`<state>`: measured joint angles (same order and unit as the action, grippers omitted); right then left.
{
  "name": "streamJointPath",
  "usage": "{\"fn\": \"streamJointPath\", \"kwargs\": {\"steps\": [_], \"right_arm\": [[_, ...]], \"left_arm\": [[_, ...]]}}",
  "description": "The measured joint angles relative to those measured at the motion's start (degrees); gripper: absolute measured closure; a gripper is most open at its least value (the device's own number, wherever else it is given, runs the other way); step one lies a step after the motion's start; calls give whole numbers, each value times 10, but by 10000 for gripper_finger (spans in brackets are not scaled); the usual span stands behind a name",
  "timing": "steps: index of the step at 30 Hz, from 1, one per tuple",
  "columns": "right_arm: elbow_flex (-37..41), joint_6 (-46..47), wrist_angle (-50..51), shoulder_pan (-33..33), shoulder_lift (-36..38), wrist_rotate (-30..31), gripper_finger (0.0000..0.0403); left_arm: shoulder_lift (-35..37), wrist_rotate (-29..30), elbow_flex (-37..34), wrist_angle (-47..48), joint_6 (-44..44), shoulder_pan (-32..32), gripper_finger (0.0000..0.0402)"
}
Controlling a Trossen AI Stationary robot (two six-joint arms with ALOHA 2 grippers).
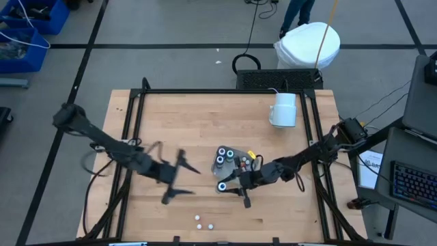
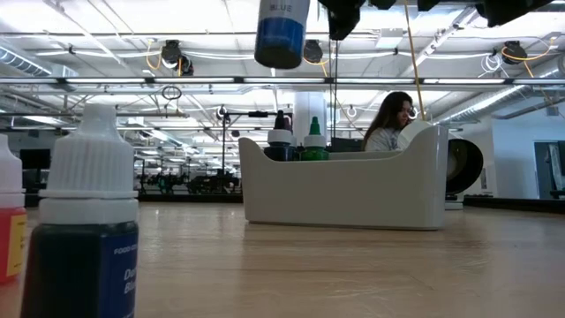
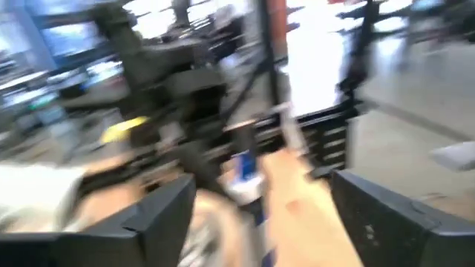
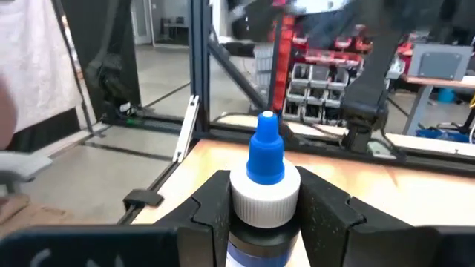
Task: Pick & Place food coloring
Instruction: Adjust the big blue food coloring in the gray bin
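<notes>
While the right gripper (image 4: 260, 204) clamps a blue food coloring bottle (image 4: 264, 178) at mid-frame, lifted above the tray (image 2: 344, 190), a tilt could drop it beside the slots. Left gripper (image 1: 176, 183), fingers spread, blurs lower left; it might sweep loose bottles (image 1: 203, 223).

In the low view, the blue-bodied bottle (image 2: 282, 34) hanging above the white tray (image 2: 344, 190) carried the word "BLUE" on its label. On the dark blue dropper bottle (image 2: 82, 231) nearest the camera, well in front of that tray, small white print read "FOOD COLOR", with larger letters beneath beginning "D" and "Bl", the rest cut off. No other lettering could be read.
</notes>
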<state>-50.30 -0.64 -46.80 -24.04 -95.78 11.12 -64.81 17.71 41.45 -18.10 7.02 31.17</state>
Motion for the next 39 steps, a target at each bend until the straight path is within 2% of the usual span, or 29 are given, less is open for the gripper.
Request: {"fn": "streamJointPath", "kwargs": {"steps": [3, 6, 9, 11, 14, 19, 22, 26, 31, 34, 39], "right_arm": [[1, -8, 33, -9, 20, 44, 291], [1, -18, 78, -20, 47, 127, 291], [0, -18, 105, -31, 65, 201, 291], [0, -13, 124, -41, 72, 246, 291], [0, 3, 135, -48, 73, 299, 291], [0, 55, 165, -49, 59, 392, 291], [0, 78, 153, -44, 42, 403, 291], [1, 95, 139, -33, 11, 402, 291], [1, 104, 97, -27, -22, 405, 291], [1, 105, 69, -27, -42, 444, 291], [1, 125, 49, -32, -70, 456, 291]], "left_arm": [[70, 142, 0, 108, -27, 63, 178], [116, 251, -14, 151, -55, 122, 267], [140, 321, -60, 147, -67, 162, 356], [148, 349, -105, 136, -92, 177, 389], [150, 381, -183, 62, -126, 189, 386], [150, 379, -303, -92, -136, 192, 393], [149, 379, -348, -171, -131, 192, 397], [150, 378, -368, -226, -105, 193, 389], [150, 356, -363, -230, -96, 193, 369], [150, 344, -363, -232, -86, 193, 366], [150, 344, -363, -245, -70, 193, 365]]}}
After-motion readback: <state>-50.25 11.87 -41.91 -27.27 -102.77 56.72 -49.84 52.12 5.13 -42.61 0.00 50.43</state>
